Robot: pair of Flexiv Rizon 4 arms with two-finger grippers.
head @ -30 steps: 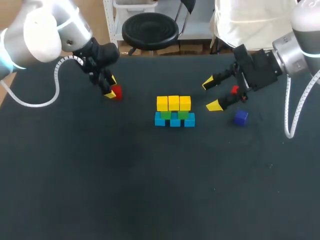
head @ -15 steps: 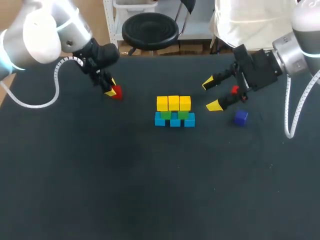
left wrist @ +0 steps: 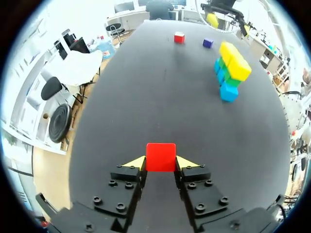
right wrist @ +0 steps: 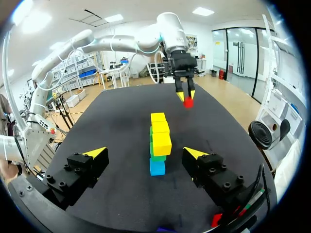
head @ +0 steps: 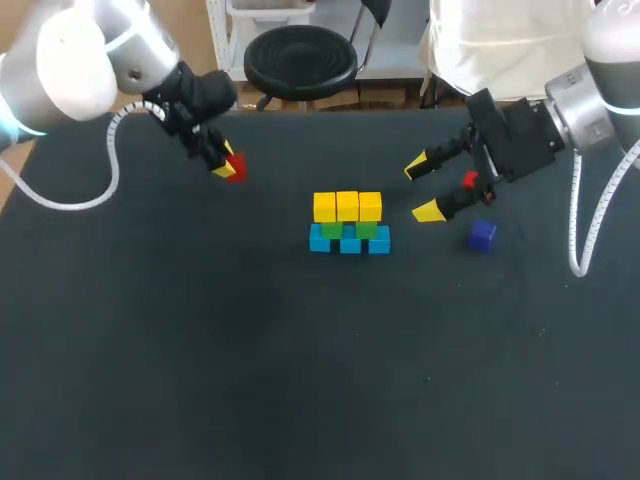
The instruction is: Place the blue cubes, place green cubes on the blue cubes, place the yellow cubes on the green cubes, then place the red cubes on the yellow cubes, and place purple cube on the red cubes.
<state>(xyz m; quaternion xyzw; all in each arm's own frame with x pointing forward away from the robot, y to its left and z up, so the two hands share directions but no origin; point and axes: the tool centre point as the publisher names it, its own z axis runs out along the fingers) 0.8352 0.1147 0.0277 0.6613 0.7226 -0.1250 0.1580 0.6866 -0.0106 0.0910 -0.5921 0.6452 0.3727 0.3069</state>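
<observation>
Presently left gripper (left wrist: 161, 163) is clamping red cube (left wrist: 161, 155), likely light and rigid, across flat sides, ten o'clock of stack (head: 348, 222).

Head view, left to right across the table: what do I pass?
Left tool shut on a small red cube → stack of blue, green and yellow cubes → open right tool → small purple cube.

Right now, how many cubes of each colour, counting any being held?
blue cubes: 3
green cubes: 2
yellow cubes: 3
red cubes: 2, one in the jaws of the left gripper
purple cube: 1
Total: 11
</observation>
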